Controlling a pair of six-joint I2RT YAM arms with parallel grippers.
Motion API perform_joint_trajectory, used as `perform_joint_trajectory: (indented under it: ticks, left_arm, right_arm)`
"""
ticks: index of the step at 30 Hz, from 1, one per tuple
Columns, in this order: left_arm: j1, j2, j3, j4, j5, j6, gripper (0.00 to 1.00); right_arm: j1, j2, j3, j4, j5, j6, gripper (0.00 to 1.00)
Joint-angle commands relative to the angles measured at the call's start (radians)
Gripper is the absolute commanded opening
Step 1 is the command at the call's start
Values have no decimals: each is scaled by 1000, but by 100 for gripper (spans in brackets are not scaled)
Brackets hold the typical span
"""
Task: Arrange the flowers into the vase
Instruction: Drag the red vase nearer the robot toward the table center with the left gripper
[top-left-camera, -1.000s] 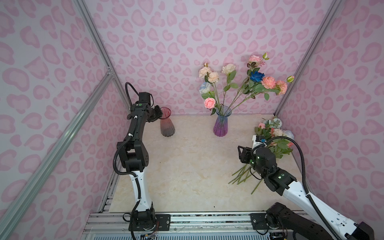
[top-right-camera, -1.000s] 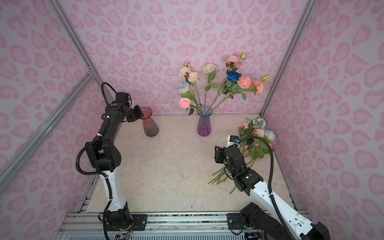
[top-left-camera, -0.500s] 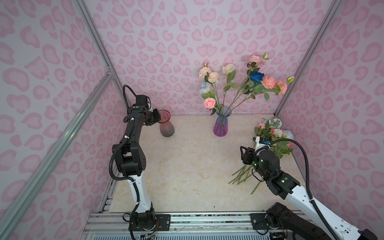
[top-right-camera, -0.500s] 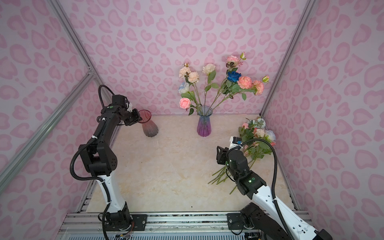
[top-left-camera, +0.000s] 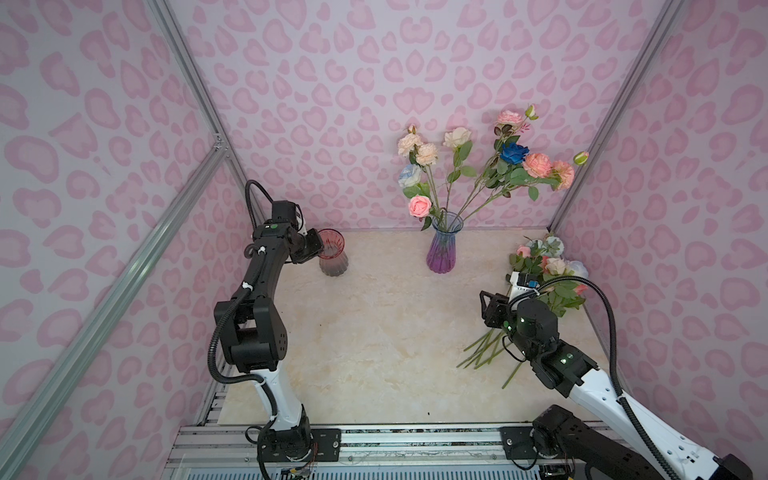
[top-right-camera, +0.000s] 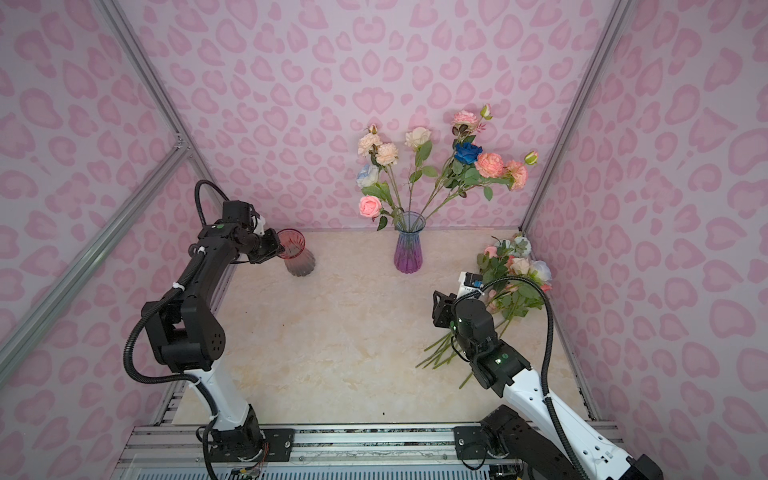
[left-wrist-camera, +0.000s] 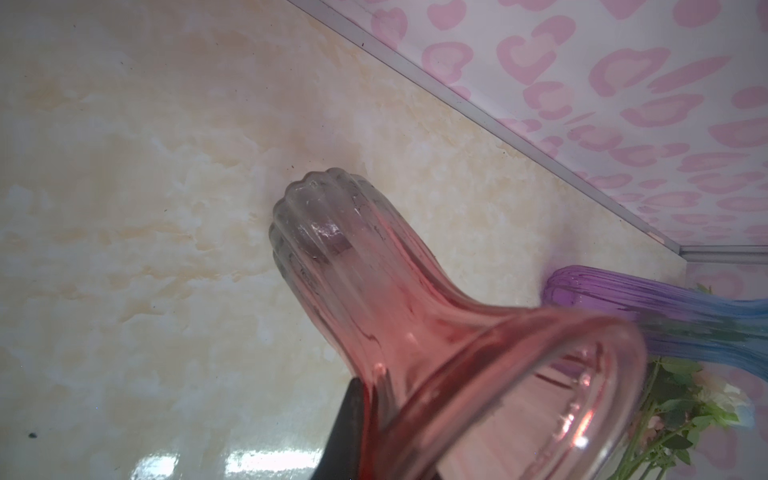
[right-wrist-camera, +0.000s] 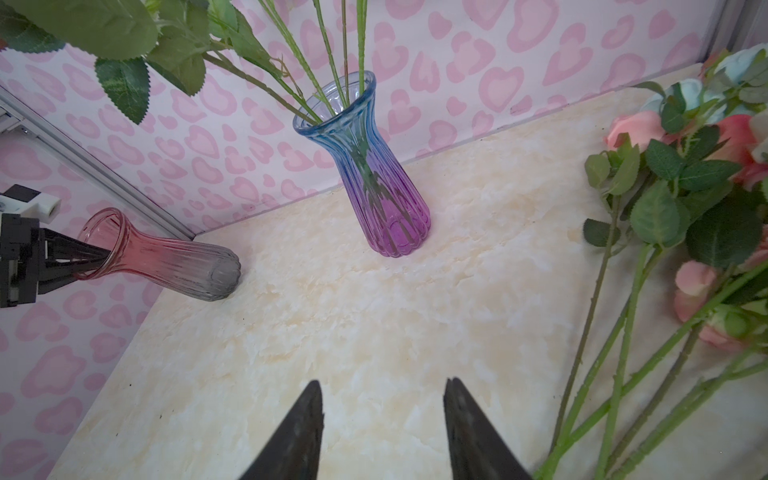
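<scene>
A blue-to-purple vase (top-left-camera: 441, 253) (right-wrist-camera: 382, 195) stands upright at the back middle with several flowers (top-left-camera: 478, 166) in it. An empty red-to-grey vase (top-left-camera: 334, 259) (left-wrist-camera: 353, 257) (right-wrist-camera: 174, 262) leans over at the back left, its base on the table. My left gripper (top-left-camera: 318, 249) (right-wrist-camera: 93, 259) is shut on its rim, one finger (left-wrist-camera: 351, 424) outside the neck. More flowers (top-left-camera: 548, 266) (right-wrist-camera: 685, 174) lie in a heap at the right wall. My right gripper (right-wrist-camera: 382, 390) (top-left-camera: 490, 309) hovers open and empty beside their stems (top-left-camera: 486, 349).
Pink patterned walls close in the marble-look table (top-left-camera: 374, 332) on three sides. Metal frame posts (top-left-camera: 195, 99) run up the back corners. An aluminium rail (top-left-camera: 415, 440) with both arm bases lines the front edge.
My left gripper has closed on the red vase's rim, and the vase has tipped from upright toward the left arm. The right gripper has drifted slightly.
</scene>
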Motion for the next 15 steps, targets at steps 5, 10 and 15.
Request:
perform_joint_trajectory:
  ticks: [5,10,15]
  left_arm:
    - [-10,-76,-101,59,16,-27,4]
    - [-50,-130,-139,47,20,-28,4]
    - [-113,-223,-221,41,18,-33,4]
  right_arm:
    - [0,3,10,31,1,-19,49]
    - [0,-4,20,21,8,-28,49]
    - [0,-5,33,16,13,-39,49]
